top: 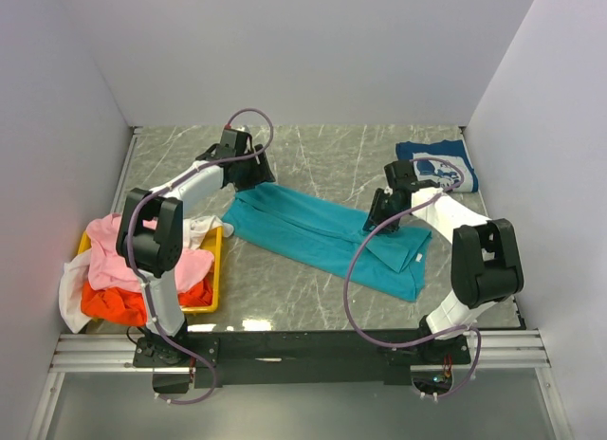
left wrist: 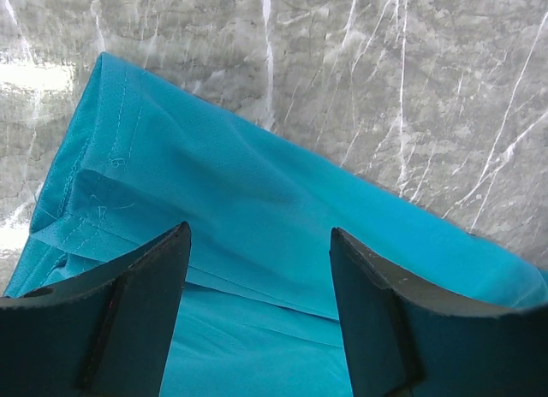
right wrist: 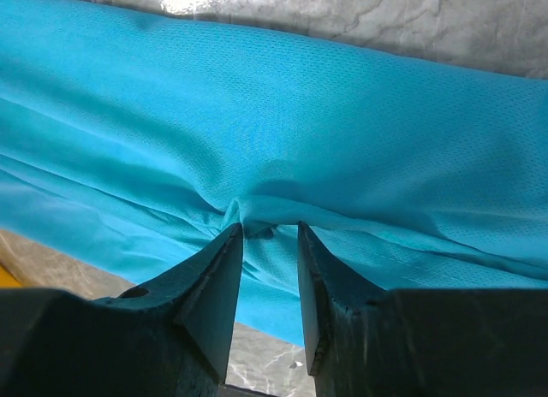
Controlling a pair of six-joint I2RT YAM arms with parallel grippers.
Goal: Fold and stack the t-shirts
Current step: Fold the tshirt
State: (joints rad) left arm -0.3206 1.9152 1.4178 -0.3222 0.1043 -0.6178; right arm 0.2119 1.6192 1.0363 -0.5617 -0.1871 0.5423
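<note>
The teal t-shirt (top: 322,233) is lying long and flat across the middle of the tabletop (top: 322,155). The right jaws are closing on a little fold of it near its right end. The left jaws are standing wide apart over its far left corner, holding nothing. The navy t-shirt (top: 438,163) is sitting folded in the far right corner. The pink t-shirt (top: 119,255), orange t-shirt (top: 109,302) and white t-shirt (top: 68,293) are lying heaped in the yellow tray (top: 217,269) on the left.
</note>
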